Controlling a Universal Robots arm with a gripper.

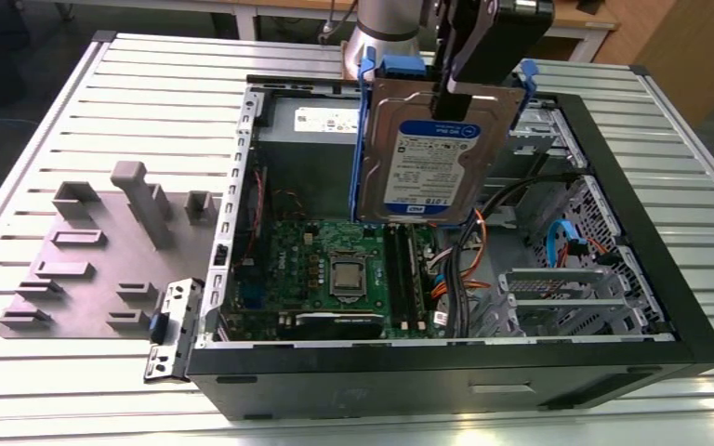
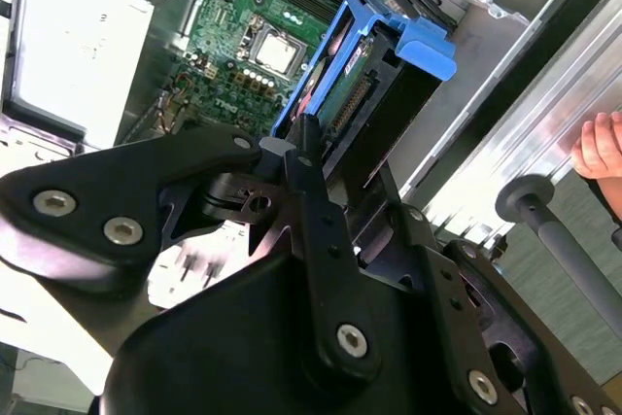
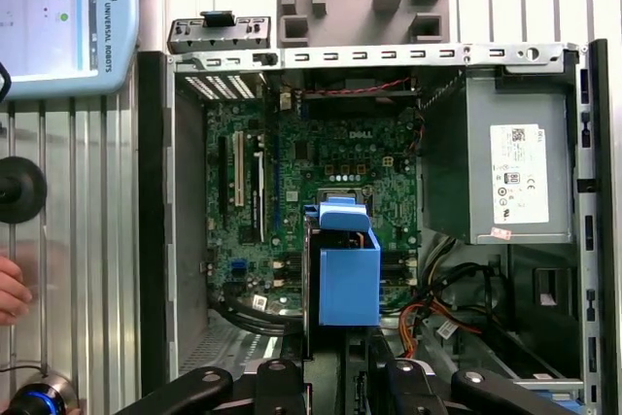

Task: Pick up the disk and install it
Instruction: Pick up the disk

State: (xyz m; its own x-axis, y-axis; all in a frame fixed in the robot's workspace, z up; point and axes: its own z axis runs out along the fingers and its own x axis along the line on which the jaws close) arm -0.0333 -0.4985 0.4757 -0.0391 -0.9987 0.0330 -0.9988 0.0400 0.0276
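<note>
Disk [image 1: 426, 158]: silver drive in blue carrier frame, suspended upright in the air above open computer case [image 1: 456, 367], over motherboard [image 1: 332, 274]. Long axis vertical; labelled face turned toward the exterior camera, lower short edge pointing down into the case. Gripped at upper end by gripper [image 1: 459, 93], fingers [image 2: 309, 182] drawn narrow and clamped on the drive's two flat faces. Case set on slatted metal worktop [image 1: 72, 400]; grey fixture plate [image 1: 85, 279] beside it at the exterior view's left. Person's hand [image 2: 595, 148] at worktop edge.
</note>
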